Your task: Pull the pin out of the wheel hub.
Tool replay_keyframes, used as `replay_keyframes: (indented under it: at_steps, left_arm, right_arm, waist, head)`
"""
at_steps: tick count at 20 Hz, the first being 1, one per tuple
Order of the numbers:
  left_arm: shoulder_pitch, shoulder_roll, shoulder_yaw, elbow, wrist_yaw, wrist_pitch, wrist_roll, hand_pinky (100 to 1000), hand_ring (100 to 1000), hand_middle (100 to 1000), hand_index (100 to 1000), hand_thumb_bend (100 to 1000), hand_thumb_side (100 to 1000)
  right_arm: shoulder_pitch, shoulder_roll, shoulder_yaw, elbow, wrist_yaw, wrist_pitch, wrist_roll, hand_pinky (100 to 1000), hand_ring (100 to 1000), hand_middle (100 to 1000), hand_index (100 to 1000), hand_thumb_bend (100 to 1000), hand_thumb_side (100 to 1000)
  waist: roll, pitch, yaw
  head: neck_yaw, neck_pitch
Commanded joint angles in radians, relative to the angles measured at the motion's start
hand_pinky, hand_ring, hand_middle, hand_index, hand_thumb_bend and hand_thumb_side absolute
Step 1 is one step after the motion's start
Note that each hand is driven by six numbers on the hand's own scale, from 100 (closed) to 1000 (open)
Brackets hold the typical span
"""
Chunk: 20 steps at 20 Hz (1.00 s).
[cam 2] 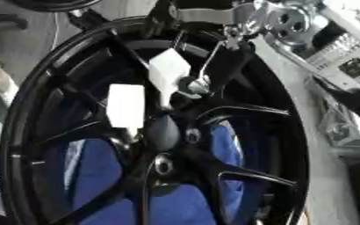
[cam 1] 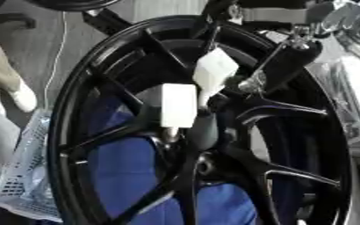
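Pin [cam 1: 171, 132] sits in the black wheel hub [cam 2: 161, 132]; right hand [cam 1: 206, 83] reaches there, white-tipped fingers [cam 1: 178, 104] open.

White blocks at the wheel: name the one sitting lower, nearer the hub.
The upright rectangular block on the left, with a metal stub beneath it; the other block is tilted and higher.

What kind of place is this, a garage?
Probably a workshop or test area, not clearly a garage: a black spoked wheel lies flat on a blue cloth, with a white mesh basket beside it.
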Motion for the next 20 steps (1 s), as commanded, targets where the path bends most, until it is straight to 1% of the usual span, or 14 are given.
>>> replay_keyframes:
  at_steps: [1, 3, 8, 9, 15, 20]
  left_arm:
    - [-0.001, 0.009, 0.008, -0.015, -0.004, 0.002, 0.004, 859, 707, 732, 798, 100, 758]
    - [0.002, 0.008, 0.009, -0.015, -0.005, 0.005, 0.004, 859, 707, 732, 799, 100, 757]
    - [0.004, 0.004, 0.009, -0.015, -0.005, 0.009, 0.006, 860, 708, 733, 798, 100, 757]
    - [0.004, 0.003, 0.009, -0.015, -0.005, 0.009, 0.005, 860, 708, 733, 798, 100, 756]
    - [0.008, 0.0, 0.012, -0.015, -0.007, 0.011, 0.006, 862, 708, 733, 799, 100, 755]
    - [0.011, -0.003, 0.016, -0.015, -0.01, 0.011, 0.009, 862, 708, 733, 799, 100, 755]
  right_arm:
    - [-0.01, -0.019, -0.006, -0.012, -0.008, 0.011, -0.004, 877, 862, 801, 870, 360, 111]
    - [-0.011, -0.017, -0.006, -0.012, -0.016, 0.013, -0.006, 872, 855, 767, 845, 326, 101]
    - [-0.021, -0.01, -0.006, -0.012, -0.04, 0.016, -0.012, 866, 844, 724, 806, 275, 100]
    - [-0.021, -0.009, -0.004, -0.012, -0.044, 0.017, -0.01, 864, 840, 704, 788, 252, 100]
    - [-0.019, -0.006, 0.002, -0.012, -0.063, 0.022, 0.014, 861, 835, 685, 772, 229, 100]
    - [-0.021, -0.002, 0.008, -0.012, -0.078, 0.02, 0.045, 860, 834, 682, 770, 229, 100]
  waist:
    - [0.007, -0.013, 0.004]
    - [0.006, -0.012, 0.004]
    - [0.005, -0.012, 0.002]
    - [0.005, -0.012, 0.003]
    - [0.001, -0.012, 0.005]
    - [-0.003, -0.011, 0.009]
  head:
    - [-0.009, -0.007]
    - [-0.009, -0.005]
    - [-0.01, -0.007]
    - [-0.009, -0.009]
    - [-0.009, -0.015]
    - [-0.008, -0.018]
